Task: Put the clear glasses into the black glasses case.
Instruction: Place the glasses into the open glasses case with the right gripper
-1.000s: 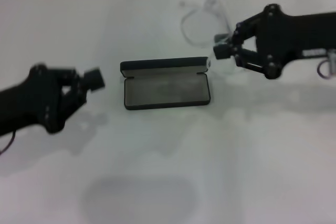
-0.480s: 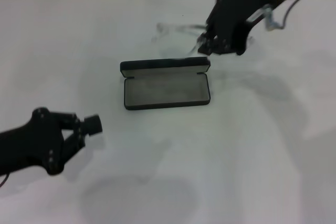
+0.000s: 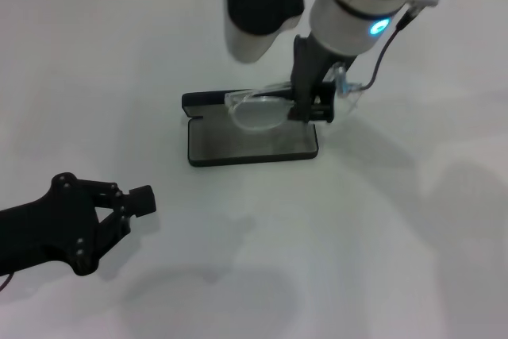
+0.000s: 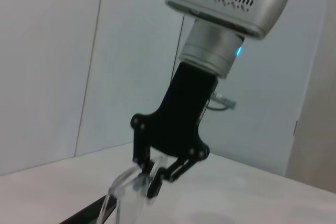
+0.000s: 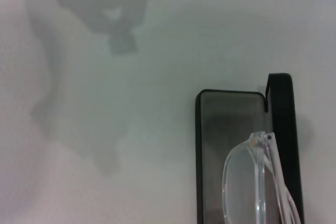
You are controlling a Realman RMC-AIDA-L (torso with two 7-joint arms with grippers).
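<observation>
Left tool (image 3: 141, 198) parked low at about 8 o'clock on the worktop (image 3: 397, 236), well apart from the case (image 3: 251, 145); its fingers are closed.

Case open at centre, grey lining up, lid standing along its 12 o'clock edge.

Right tool (image 3: 312, 109) above the case's 3 o'clock end, clenched on the glasses (image 3: 258, 110). Glasses held over the lid edge and tray, not yet seated.

Risks, as judged:
- The folded arms sit over the lid rim; a straight descent could catch the frame on it and tip the glasses out.
- Grip is near the middle, so either end may sag or swing on release.
- A frame pressed on the lid could push it shut.

Views differ:
- Left wrist: right tool (image 4: 149, 182) side-on, fingers pinching the clear frame (image 4: 126, 192).
- Right wrist: straight down; lens (image 5: 249, 182) overlaps tray, folded arms overlap lid (image 5: 286, 145).
</observation>
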